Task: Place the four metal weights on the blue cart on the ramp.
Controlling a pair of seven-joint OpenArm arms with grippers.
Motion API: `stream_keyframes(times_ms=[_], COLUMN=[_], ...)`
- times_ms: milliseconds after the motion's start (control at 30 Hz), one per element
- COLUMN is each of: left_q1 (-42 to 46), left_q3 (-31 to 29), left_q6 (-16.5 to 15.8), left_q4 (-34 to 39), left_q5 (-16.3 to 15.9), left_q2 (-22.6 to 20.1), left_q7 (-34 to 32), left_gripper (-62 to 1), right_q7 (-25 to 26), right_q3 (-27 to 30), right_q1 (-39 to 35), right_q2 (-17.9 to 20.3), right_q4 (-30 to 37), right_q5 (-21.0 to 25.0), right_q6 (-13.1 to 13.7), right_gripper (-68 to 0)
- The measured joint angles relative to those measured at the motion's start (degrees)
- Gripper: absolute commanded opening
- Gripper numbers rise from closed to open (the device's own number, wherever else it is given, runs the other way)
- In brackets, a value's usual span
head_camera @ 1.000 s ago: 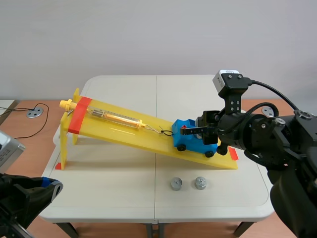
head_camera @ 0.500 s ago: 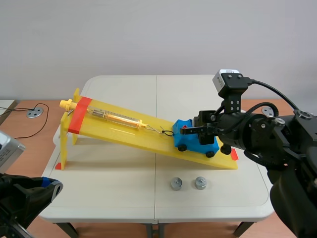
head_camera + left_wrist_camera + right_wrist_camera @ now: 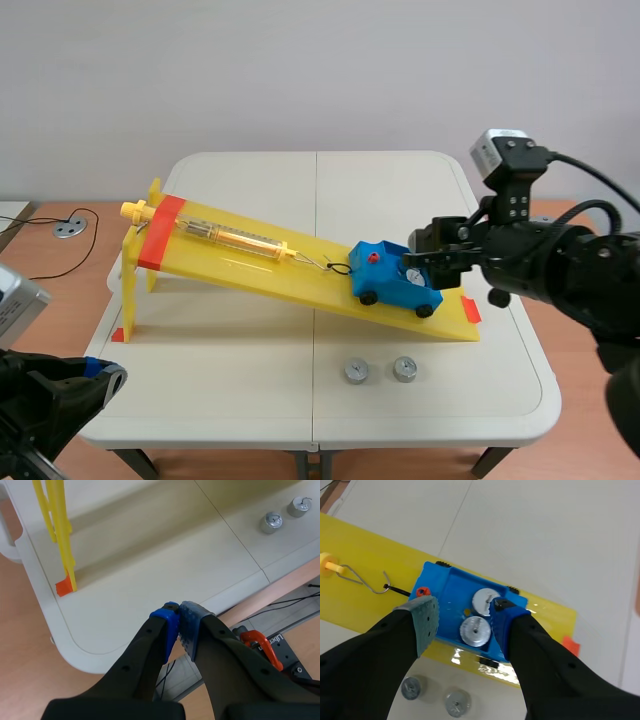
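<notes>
Metal weights [image 3: 486, 601]: two of the four lie flat in the bed of the blue cart [image 3: 445, 587], knobs up, side by side in its downhill half; touching or just apart, can't tell. The loose pair [image 3: 356, 371] stands on the table [image 3: 230, 340] just in front of the low end of the ramp [image 3: 250, 262], near each other but apart, so the task looks half done. The cart sits on the lower part of the ramp, wheels on the slope. A wire hook [image 3: 365, 575] ties its uphill end to the spring scale [image 3: 230, 237] lying up the slope, and that is likely what keeps it from rolling off. The right gripper [image 3: 462, 620] hovers directly over the cart bed with its fingers partly open and nothing between the pads. They straddle the two loaded weights, which reads as a drop-off pose rather than a grasp. The left gripper [image 3: 179, 630] has its pads pressed together on nothing and is parked low off the near corner of the table, probably because the right arm is closer to everything. The next move probably falls to the right gripper: go down to the loose pair, pinch one, and set it in the free uphill half by the red knob [image 3: 422, 591]. It should go in gently, since a bump could jerk the cart on its hook.
</notes>
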Motion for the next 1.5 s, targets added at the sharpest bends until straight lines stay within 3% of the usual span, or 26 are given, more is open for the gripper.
stream_keyframes(times_ms=[300,600,767,1000,1333,1500], left_q1=[0.0,0.0,0.0,0.0,0.0,0.0], left_q3=[0.0,0.0,0.0,0.0,0.0,0.0], left_q6=[0.0,0.0,0.0,0.0,0.0,0.0], left_q4=[0.0,0.0,0.0,0.0,0.0,0.0], left_q5=[0.0,0.0,0.0,0.0,0.0,0.0], left_q2=[0.0,0.0,0.0,0.0,0.0,0.0], left_q7=[0.0,0.0,0.0,0.0,0.0,0.0], left_gripper=[-57.3,-57.3,-57.3,-57.3,-57.3,-57.3], right_q7=[-2.71,-3.34,-3.45,1.07,7.34,9.55], right_q3=[0.7,0.66,0.63,-4.04,-14.03,-17.94], right_q1=[-10.25,-22.27,-26.21,-25.7,-18.64,-14.84], right_q2=[9.88,11.02,10.99,10.99,5.77,2.82], right_q4=[16.35,25.0,25.0,22.97,8.44,2.47], right_q5=[1.18,1.16,0.17,-7.28,-16.13,-19.21], right_q6=[1.27,1.11,1.09,-1.55,-4.26,-7.34], right_gripper=[-39.2,-39.2,-39.2,-39.2,-39.3,-39.3])
